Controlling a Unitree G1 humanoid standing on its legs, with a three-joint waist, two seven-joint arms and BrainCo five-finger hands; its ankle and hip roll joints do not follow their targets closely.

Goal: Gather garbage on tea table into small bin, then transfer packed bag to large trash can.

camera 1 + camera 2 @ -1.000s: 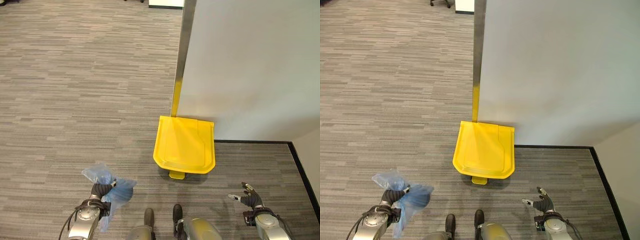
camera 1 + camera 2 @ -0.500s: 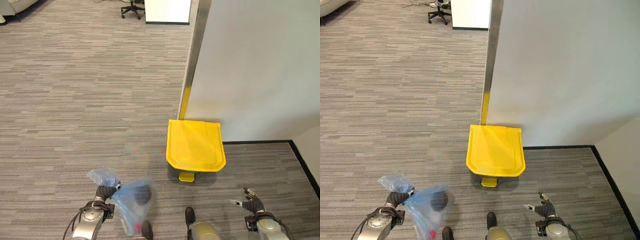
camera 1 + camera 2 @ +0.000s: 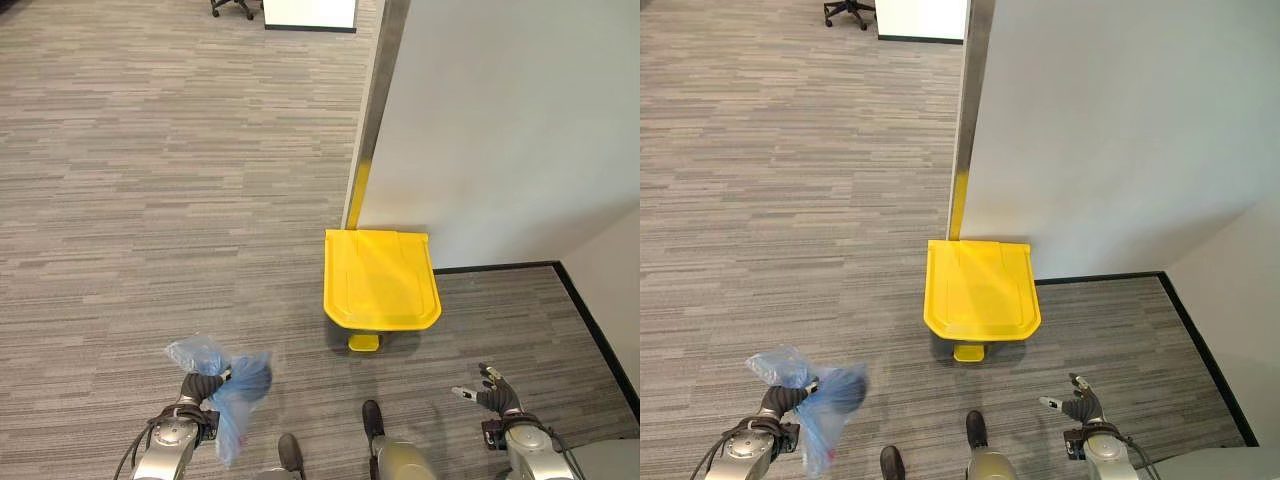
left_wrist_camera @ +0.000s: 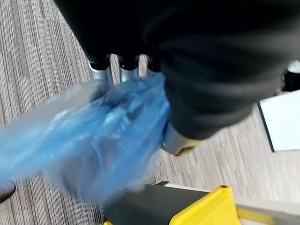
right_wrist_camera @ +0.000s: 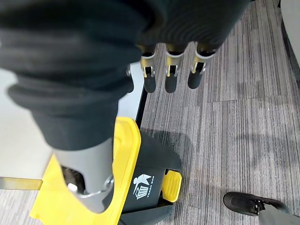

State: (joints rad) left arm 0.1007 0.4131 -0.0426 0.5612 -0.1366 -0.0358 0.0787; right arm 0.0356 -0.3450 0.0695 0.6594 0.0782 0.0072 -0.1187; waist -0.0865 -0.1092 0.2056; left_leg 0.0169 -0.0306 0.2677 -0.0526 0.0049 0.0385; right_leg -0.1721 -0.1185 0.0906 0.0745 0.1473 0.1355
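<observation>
My left hand (image 3: 200, 386) at the lower left is curled round the neck of a translucent blue garbage bag (image 3: 238, 398), which hangs from it over the carpet; the bag (image 4: 89, 145) also shows past the fingers in the left wrist view. A large trash can with a shut yellow lid (image 3: 380, 278) and a yellow foot pedal (image 3: 364, 342) stands against the white wall, ahead and to the right of the bag. My right hand (image 3: 491, 392) hovers at the lower right with straight fingers (image 5: 169, 75), holding nothing. The can (image 5: 140, 187) shows below it in the right wrist view.
A white wall (image 3: 500, 130) with a metal corner post (image 3: 372, 100) rises behind the can. A black baseboard (image 3: 595, 330) borders the carpet on the right. An office chair base (image 3: 232, 8) and a white panel stand at the far top. Open grey carpet (image 3: 150, 200) lies to the left.
The camera has shifted, so the whole scene sits differently. The blue bag has swung back toward my left hand from its lower hanging spot. My right hand stays open.
</observation>
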